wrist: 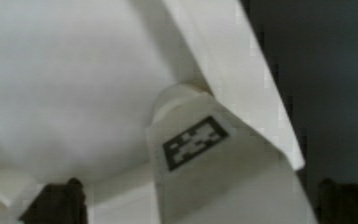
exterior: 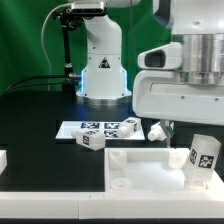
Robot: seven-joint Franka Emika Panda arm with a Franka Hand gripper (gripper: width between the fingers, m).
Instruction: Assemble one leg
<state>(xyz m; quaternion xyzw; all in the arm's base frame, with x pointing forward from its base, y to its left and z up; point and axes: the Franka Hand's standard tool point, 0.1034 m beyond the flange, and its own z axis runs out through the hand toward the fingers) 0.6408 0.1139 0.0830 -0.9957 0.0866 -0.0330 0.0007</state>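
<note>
A leg (exterior: 203,158), a stubby white block with a black-and-white tag, stands slightly tilted on the large white tray (exterior: 90,185) near the exterior view's right edge. My gripper (exterior: 188,128) hangs just above it. In the wrist view the leg (wrist: 202,140) rises between my two dark fingertips (wrist: 60,203). The jaws stand wide on either side of it, with a gap to the leg on one side. My gripper (wrist: 202,208) is open around the leg. Two more legs lie on the black table, one (exterior: 92,140) in front of the marker board and one (exterior: 157,131) beside my gripper.
The marker board (exterior: 100,127) lies flat in front of the robot base (exterior: 103,75). A white part (exterior: 3,160) shows at the exterior view's left edge. The tray's raised wall (wrist: 229,60) runs past the leg in the wrist view. Green backdrop behind.
</note>
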